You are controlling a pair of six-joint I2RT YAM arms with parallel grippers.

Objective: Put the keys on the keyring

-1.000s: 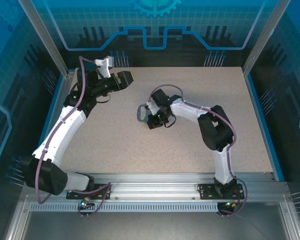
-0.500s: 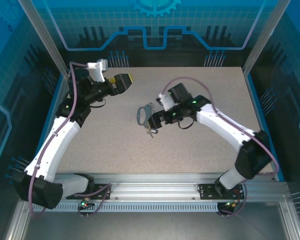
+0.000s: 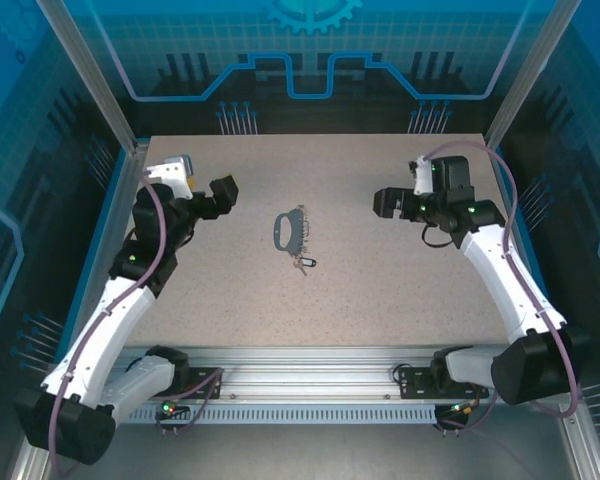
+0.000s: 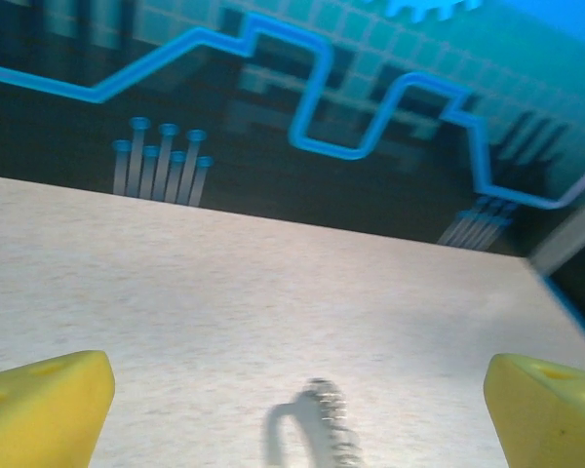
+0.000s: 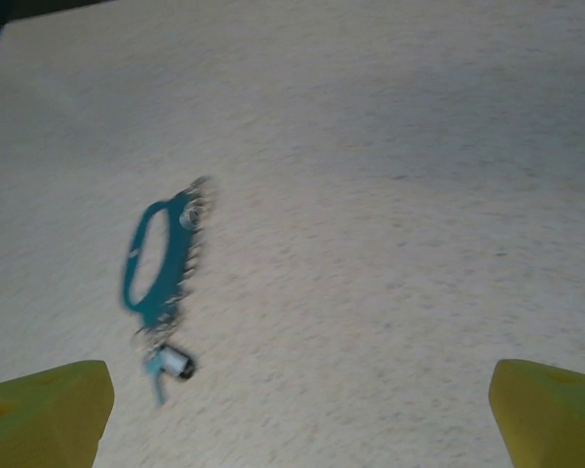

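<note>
While both arms are drawn out toward opposite sides of the speckled, matte beige table [image 3: 400,300], the keyring [image 3: 284,232] is seen lying flat near the middle of the surface, between the two grippers and well apart from each. It is made up of a dark grey strap loop [image 3: 281,232], soft-edged and oval, with a short silvery chain [image 3: 300,224] of small metal links bunched along the side facing the right arm. Its long axis is laid roughly from the near edge toward the far wall, slightly tilted. At the near end a tiny key [image 3: 304,264] is found, its black head turned toward the right arm; whether it is threaded onto the links or merely touching them cannot be told. The left gripper [image 3: 225,189] is held above the far left of the table with its jaws spread wide and nothing between them, its blunt yellow wedge-shaped fingertips [image 4: 47,405] framing the loop in the left wrist view. The right gripper [image 3: 383,203] is likewise held wide and empty over the far right of the table. From the right wrist camera the loop is rendered blurred and teal.
</note>
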